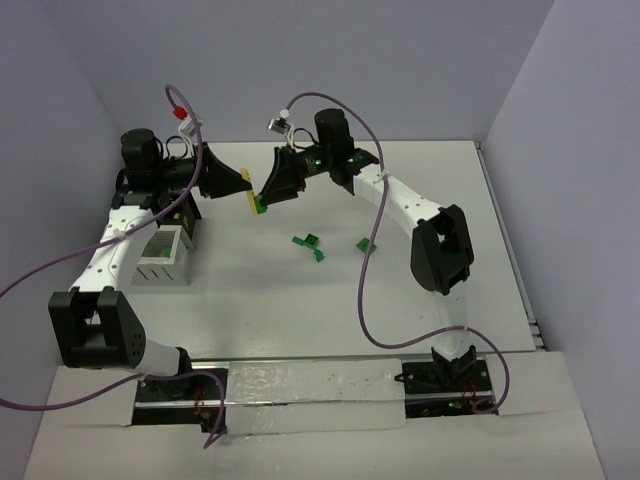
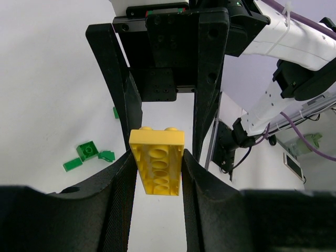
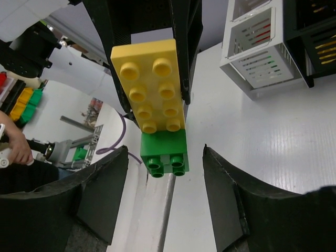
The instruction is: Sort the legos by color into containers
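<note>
Left wrist camera looks along the left gripper (image 2: 156,157), whose jaws are clamped narrow on a yellow brick (image 2: 157,164), seen from its hollow underside. Right wrist camera shows that brick from its studded side, with a green brick (image 3: 165,153) stuck on its nearer end. The right gripper (image 3: 164,157) straddles the green brick with jaws parted, a gap showing on each side, gripping nothing. From the top camera the two grippers meet tip to tip over the far left part of the table (image 1: 430,190). The white slatted box (image 1: 160,270) stands near the left arm, with a black slatted tray (image 3: 313,47) just beside it. Loose green legos (image 1: 305,241) lie to the right of the box, well apart from it.
</note>
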Robot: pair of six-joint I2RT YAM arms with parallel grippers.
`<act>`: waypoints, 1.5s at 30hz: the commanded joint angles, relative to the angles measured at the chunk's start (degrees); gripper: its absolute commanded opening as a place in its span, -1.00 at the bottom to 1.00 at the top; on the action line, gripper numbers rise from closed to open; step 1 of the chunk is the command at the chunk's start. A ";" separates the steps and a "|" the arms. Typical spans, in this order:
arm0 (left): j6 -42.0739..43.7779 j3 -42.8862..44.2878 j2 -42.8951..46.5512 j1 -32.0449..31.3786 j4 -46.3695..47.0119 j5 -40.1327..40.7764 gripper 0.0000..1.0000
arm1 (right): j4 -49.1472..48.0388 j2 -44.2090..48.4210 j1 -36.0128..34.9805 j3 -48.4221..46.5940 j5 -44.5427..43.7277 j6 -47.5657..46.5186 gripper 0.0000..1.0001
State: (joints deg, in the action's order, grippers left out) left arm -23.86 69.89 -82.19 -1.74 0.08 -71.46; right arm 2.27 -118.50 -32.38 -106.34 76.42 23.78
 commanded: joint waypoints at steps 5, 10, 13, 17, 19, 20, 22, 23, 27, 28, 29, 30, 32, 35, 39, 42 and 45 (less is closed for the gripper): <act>-0.45 1.96 0.94 -0.20 2.47 -0.81 -1.00 | 4.64 0.95 -0.58 -1.12 0.63 -5.82 0.09; -0.54 2.23 0.63 -0.20 2.37 -0.63 -1.00 | 5.75 0.52 -0.64 -2.50 0.11 -6.75 -0.19; 0.89 2.64 0.47 -0.20 0.62 -0.61 -1.00 | 6.07 0.48 -0.66 -3.08 -0.08 -7.29 -0.72; 5.49 3.81 0.36 -0.02 -5.51 -0.80 -1.00 | 9.62 1.53 -0.19 -2.87 -1.22 -10.64 -1.00; 8.72 4.55 0.16 -0.01 -11.47 -1.22 -1.00 | 10.51 2.07 0.67 -2.27 -1.82 -11.69 -1.00; 12.37 5.76 -0.27 0.07 -13.98 -1.22 -1.00 | 11.15 2.50 1.05 -2.02 -2.00 -12.23 -1.00; 17.15 7.27 -0.86 0.16 -19.99 -1.22 -0.99 | 12.40 3.01 2.14 -1.76 -2.33 -13.32 -1.00; 18.30 7.80 -1.04 0.33 -21.41 -1.22 -0.99 | 12.92 3.18 2.84 -1.67 -2.50 -14.18 -1.00; 20.84 7.81 -1.20 1.25 -24.17 -1.22 -1.00 | 16.83 4.11 4.27 -1.01 -2.67 -16.91 -1.00; 21.02 7.81 -1.22 1.30 -24.40 -1.07 -0.99 | 17.44 4.38 4.57 -0.37 -2.76 -17.54 -1.00; 21.34 7.81 -1.22 1.37 -24.80 -0.97 -1.00 | 18.03 4.64 4.83 -0.27 -2.77 -18.08 -1.00; 22.36 7.96 -1.44 1.46 -25.91 -0.96 -1.00 | 19.09 5.05 5.24 0.33 -2.99 -19.20 -1.00; 23.23 8.28 -1.79 1.47 -27.37 -0.96 -1.00 | 19.92 5.53 5.63 1.16 -3.20 -20.41 -1.00; 27.11 8.99 -2.09 1.56 -30.10 -0.54 -1.00 | 21.40 6.08 6.32 1.58 -3.60 -21.49 -1.00; 25.49 8.51 -0.32 4.10 -27.52 5.93 -1.00 | 23.88 6.72 6.85 1.91 -5.54 -24.56 -1.00; 21.60 5.41 3.80 5.79 -19.35 23.55 -1.00 | 26.24 7.11 7.07 1.93 -11.30 -28.38 -1.00; 23.05 3.67 6.68 7.54 -17.36 38.81 -1.00 | 28.44 7.53 7.07 2.06 -16.20 -31.02 -1.00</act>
State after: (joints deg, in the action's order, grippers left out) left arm -0.86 74.41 -80.71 4.11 -24.03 -52.83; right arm 27.35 -115.18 -25.41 -104.55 66.88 -1.94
